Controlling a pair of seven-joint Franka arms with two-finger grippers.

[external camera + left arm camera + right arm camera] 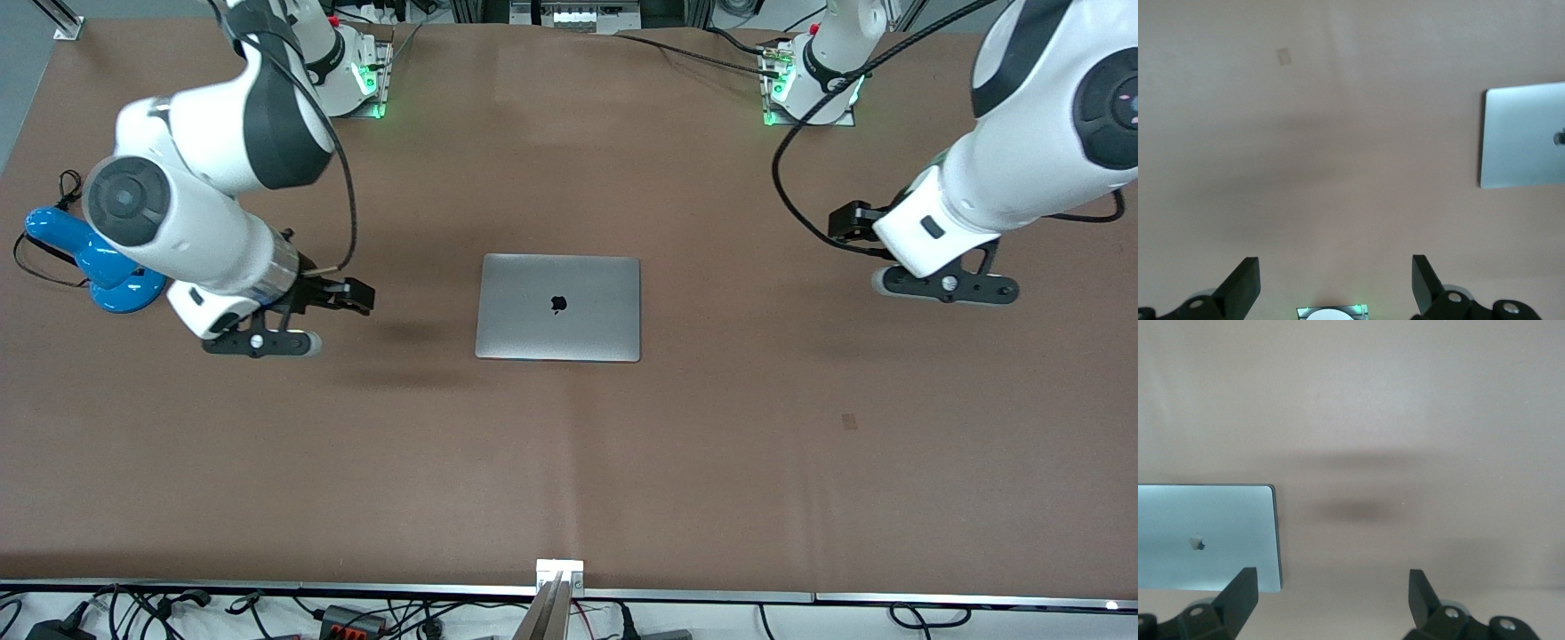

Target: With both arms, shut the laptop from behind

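Note:
The silver-grey laptop (558, 307) lies shut and flat in the middle of the brown table (569, 462), lid up with the black apple logo showing. My right gripper (260, 341) hangs open and empty over bare table beside the laptop, toward the right arm's end. My left gripper (947, 286) hangs open and empty over bare table well off from the laptop, toward the left arm's end. The right wrist view shows the gripper (1333, 600) wide open, with the laptop's lid (1211, 533) at the edge. The left wrist view shows the gripper (1336, 287) wide open, with a part of the lid (1521, 137).
A blue rounded object (93, 262) with a black cable sits at the right arm's end of the table. A small tape mark (849, 421) lies on the table nearer to the front camera than the left gripper. The arm bases (805, 89) stand along the top edge.

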